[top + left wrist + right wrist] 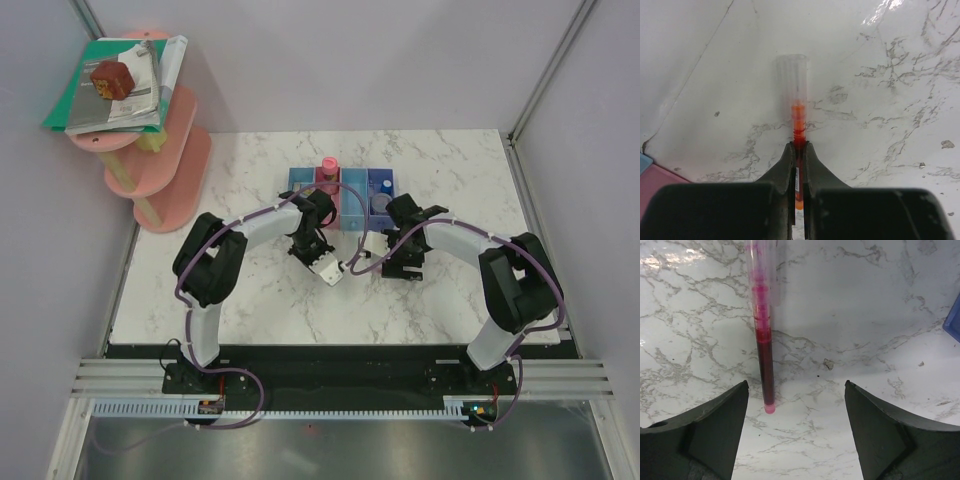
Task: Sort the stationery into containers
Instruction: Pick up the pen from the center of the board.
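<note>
The left gripper [799, 146] is seen clamped shut on a thin red pen [798, 117], whose clear cap is pointed straight ahead of the fingertips over the marble table [880, 165]. The right gripper [795, 386] is held wide open. A second red pen [765, 355] is laid ahead of it, its near end just inside the jaws. The row of trays [354, 215] is set beyond both tools
</note>
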You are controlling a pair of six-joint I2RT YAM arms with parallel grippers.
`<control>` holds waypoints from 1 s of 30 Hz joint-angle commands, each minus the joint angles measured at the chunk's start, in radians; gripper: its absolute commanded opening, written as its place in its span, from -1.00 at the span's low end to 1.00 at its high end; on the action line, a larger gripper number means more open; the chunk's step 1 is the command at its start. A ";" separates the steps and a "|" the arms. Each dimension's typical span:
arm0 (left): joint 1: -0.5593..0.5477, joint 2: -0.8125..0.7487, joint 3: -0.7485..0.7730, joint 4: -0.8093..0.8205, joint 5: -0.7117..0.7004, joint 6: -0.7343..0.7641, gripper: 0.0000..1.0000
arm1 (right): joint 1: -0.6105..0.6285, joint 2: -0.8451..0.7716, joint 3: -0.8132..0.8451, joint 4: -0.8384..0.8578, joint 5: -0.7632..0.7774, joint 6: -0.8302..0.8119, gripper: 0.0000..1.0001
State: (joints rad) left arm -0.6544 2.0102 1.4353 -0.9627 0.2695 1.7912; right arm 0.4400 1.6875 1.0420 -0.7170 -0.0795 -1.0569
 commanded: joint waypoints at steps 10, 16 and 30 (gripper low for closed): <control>0.019 -0.220 -0.013 -0.002 0.048 -0.346 -0.96 | 0.011 0.035 -0.049 0.080 -0.045 0.009 0.64; 0.022 -0.320 0.016 -0.002 0.088 -0.411 -0.96 | 0.014 0.069 -0.079 0.076 -0.062 0.000 0.63; 0.022 -0.427 0.031 0.021 0.085 -0.483 -0.96 | 0.012 0.187 -0.017 -0.035 -0.091 -0.083 0.57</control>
State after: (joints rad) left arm -0.6342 1.6291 1.4342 -0.9585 0.3412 1.3491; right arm 0.4477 1.7584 1.0733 -0.7540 -0.1028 -1.0992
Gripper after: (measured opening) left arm 0.046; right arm 0.786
